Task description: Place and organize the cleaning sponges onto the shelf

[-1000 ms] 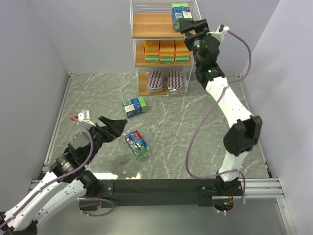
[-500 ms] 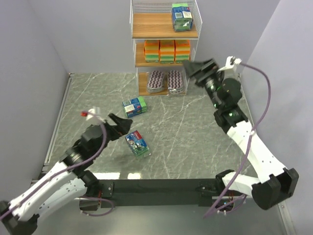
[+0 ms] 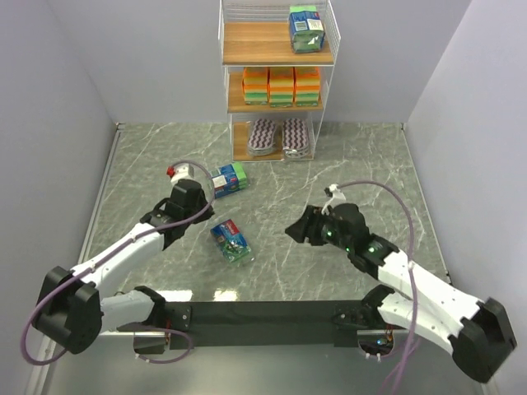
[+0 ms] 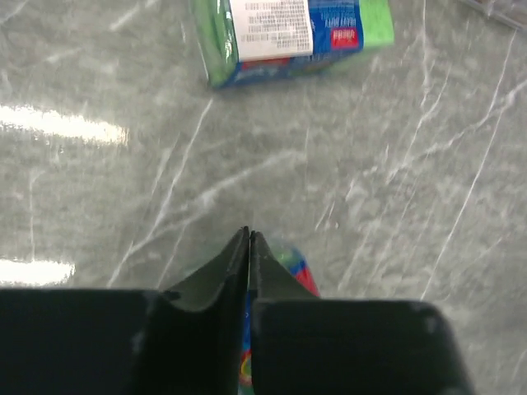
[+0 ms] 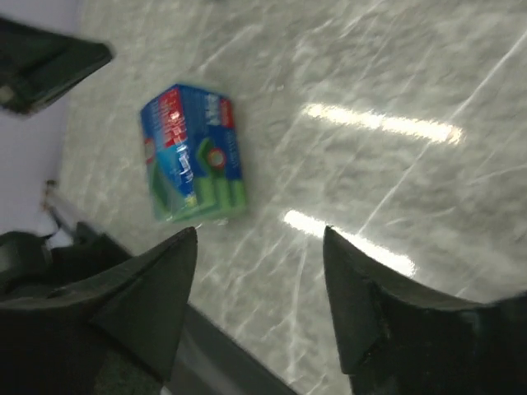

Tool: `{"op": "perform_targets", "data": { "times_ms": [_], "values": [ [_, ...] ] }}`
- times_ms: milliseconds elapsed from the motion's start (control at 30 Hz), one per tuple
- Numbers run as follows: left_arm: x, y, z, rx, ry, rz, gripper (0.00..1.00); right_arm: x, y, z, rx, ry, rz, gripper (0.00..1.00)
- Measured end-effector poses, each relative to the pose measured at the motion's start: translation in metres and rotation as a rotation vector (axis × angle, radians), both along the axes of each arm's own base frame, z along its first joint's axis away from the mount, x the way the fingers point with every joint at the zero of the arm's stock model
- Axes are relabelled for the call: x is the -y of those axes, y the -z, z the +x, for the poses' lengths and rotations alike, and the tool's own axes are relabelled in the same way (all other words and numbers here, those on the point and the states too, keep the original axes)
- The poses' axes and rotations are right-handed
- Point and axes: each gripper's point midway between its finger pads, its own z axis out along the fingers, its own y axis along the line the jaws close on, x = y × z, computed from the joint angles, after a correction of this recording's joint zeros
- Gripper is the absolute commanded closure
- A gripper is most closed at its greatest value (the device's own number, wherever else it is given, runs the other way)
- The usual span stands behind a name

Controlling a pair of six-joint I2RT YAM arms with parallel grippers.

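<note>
The shelf (image 3: 255, 41) stands at the back. Its top board holds a blue-green pack (image 3: 307, 18), the middle board orange blocks (image 3: 282, 85), and the bottom board striped oval pads (image 3: 278, 136). Two more blue-green sponge packs lie on the table. One (image 3: 227, 178) (image 4: 288, 29) is nearer the shelf. The other (image 3: 231, 241) (image 5: 193, 154) lies nearer the front. My left gripper (image 3: 206, 216) (image 4: 249, 233) is shut, hanging over the upper end of the nearer pack (image 4: 295, 265), nothing visible between its fingers. My right gripper (image 3: 298, 229) (image 5: 260, 232) is open, low, to the right of that pack.
Grey walls close in the marble table (image 3: 346, 164) on the left, back and right. A black rail (image 3: 263, 313) with the arm bases runs along the front edge. In the right wrist view the left arm (image 5: 49, 58) shows at the upper left.
The left arm came down over the nearer pack and its jaws closed. The right arm came away from the shelf's top board, down to the table's middle, with its jaws somewhat narrower.
</note>
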Motion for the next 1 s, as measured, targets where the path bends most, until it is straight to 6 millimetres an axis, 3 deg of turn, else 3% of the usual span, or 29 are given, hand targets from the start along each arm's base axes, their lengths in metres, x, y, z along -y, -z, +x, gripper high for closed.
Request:
{"op": "perform_targets", "data": {
  "times_ms": [33, 133, 233, 333, 467, 633, 833, 1000],
  "values": [
    [-0.001, -0.001, 0.005, 0.007, -0.002, 0.004, 0.99, 0.0, -0.002, -0.007, 0.011, -0.016, 0.016, 0.52],
    [-0.002, 0.0, 0.016, 0.02, -0.004, 0.014, 0.99, -0.003, -0.007, -0.021, 0.036, -0.06, 0.049, 0.75],
    [0.0, 0.011, 0.031, -0.002, -0.011, 0.028, 0.99, -0.014, -0.005, -0.036, 0.023, -0.126, 0.055, 0.83],
    [0.002, 0.034, 0.038, -0.051, -0.001, 0.049, 0.99, -0.033, 0.009, -0.059, -0.023, -0.224, 0.025, 0.9],
    [0.006, 0.061, 0.034, -0.127, 0.029, 0.059, 0.99, -0.055, 0.045, -0.087, -0.134, -0.331, -0.045, 0.93],
    [0.016, 0.067, 0.028, -0.139, 0.075, 0.018, 0.99, -0.087, 0.073, -0.105, -0.228, -0.419, -0.102, 0.97],
    [0.021, 0.077, 0.009, -0.17, 0.127, -0.027, 0.99, -0.136, 0.064, -0.097, -0.221, -0.472, -0.071, 1.0],
    [0.025, 0.081, -0.009, -0.184, 0.161, -0.078, 0.99, -0.155, 0.065, -0.079, -0.208, -0.443, -0.087, 1.0]
  ]
}}
